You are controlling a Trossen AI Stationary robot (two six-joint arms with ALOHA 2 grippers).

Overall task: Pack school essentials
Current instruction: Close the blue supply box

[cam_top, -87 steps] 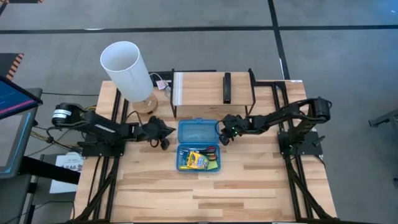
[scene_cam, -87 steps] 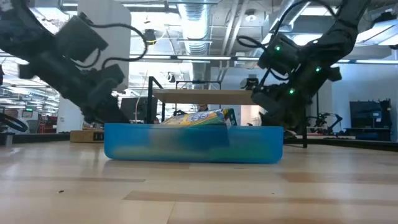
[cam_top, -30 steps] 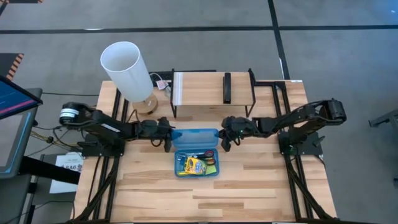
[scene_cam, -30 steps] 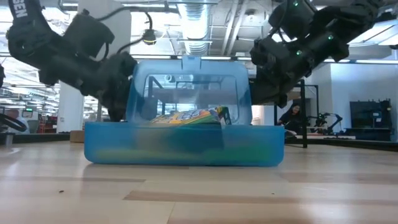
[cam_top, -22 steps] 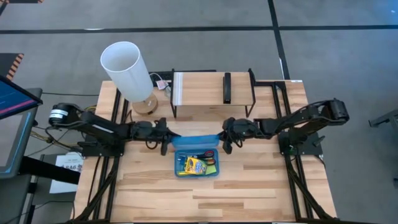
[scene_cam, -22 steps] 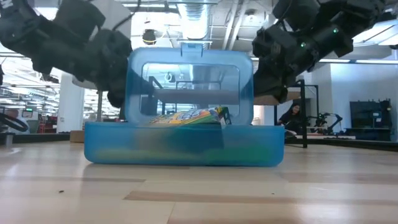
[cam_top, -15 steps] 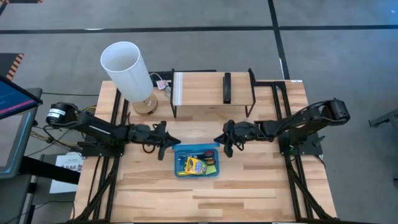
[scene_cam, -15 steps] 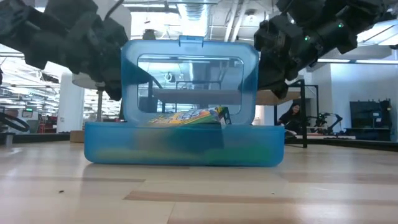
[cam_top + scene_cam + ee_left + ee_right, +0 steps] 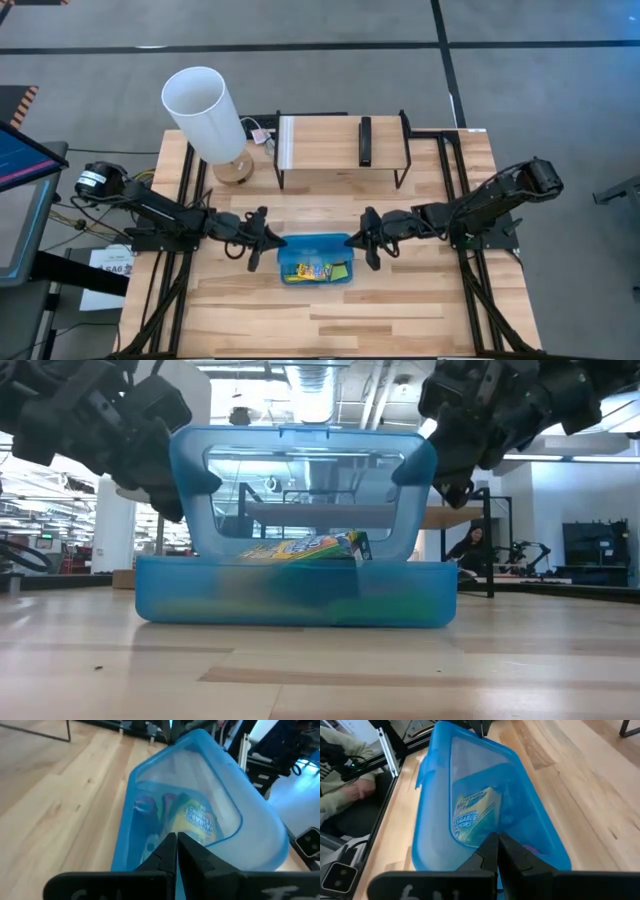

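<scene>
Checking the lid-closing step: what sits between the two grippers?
The blue case, its lid tilted over the crayon box, sits between left gripper and right gripper; high and low views.

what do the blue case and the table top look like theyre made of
Blue case: likely translucent plastic with a smooth, slightly frosted finish; the crayon box and the room show through its raised lid. Table top: apparently light wood planks, given the visible grain and board seams, with a faint sheen.
</scene>
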